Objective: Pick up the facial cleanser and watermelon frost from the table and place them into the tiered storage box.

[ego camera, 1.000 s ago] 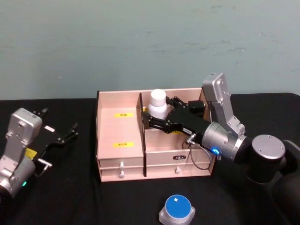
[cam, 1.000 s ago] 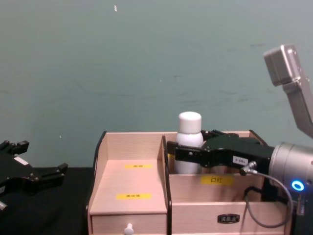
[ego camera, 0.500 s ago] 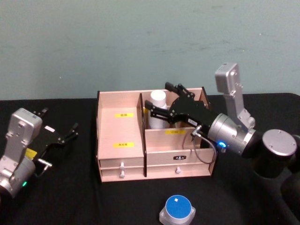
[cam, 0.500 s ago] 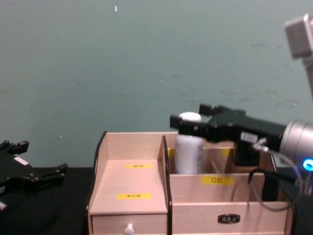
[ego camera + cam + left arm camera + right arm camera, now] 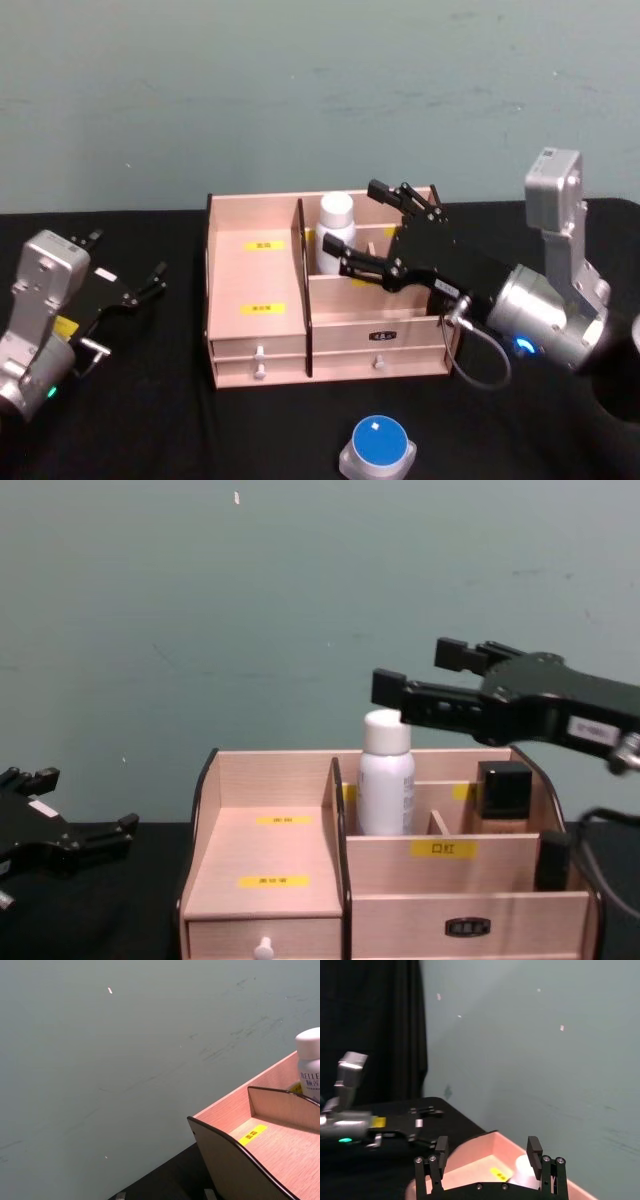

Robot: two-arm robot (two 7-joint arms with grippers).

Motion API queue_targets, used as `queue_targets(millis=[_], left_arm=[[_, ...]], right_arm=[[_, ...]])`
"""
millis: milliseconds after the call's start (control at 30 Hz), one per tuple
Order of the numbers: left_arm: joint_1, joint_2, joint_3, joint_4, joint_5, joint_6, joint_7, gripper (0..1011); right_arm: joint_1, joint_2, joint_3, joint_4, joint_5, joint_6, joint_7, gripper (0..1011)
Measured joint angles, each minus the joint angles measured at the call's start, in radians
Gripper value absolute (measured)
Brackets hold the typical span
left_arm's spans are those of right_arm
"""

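The black table [image 5: 150, 420] carries the wooden storage box [image 5: 250, 275] square in the middle, drawers facing the robot. Over its right half the right claw [image 5: 358, 228] has let go of what it carried a second ago: it has lifted and drawn back toward the robot's right, and its fingers are now spread wide with nothing between them. The left claw [image 5: 128, 258] sits parked over the table well off to the left, also spread. The white bottle [image 5: 335, 235], the facial cleanser, stands upright by itself in the rear compartment just right of the tall divider, so 1 of the 2 items is in. The round blue-lidded pot [image 5: 378, 440], probably the watermelon frost though I can't read a label, waits on the table in front of the box.
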Motion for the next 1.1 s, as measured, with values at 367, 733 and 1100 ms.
queue_targets(millis=[367, 733, 1100], left_arm=[[0.000, 0.000, 0.000, 0.000, 0.000, 0.000, 0.000, 1010], [0.000, 0.000, 0.000, 0.000, 0.000, 0.000, 0.000, 1009], [0.000, 0.000, 0.000, 0.000, 0.000, 0.000, 0.000, 1010]], right_arm=[[-0.213, 0.125, 0.015, -0.210, 0.034, 0.016, -0.017, 1002], [-0.358, 0.191, 0.028, -0.298, 0.052, 0.023, -0.034, 1003], [-0.447, 0.209, 0.045, -0.323, 0.056, 0.023, -0.057, 1002]])
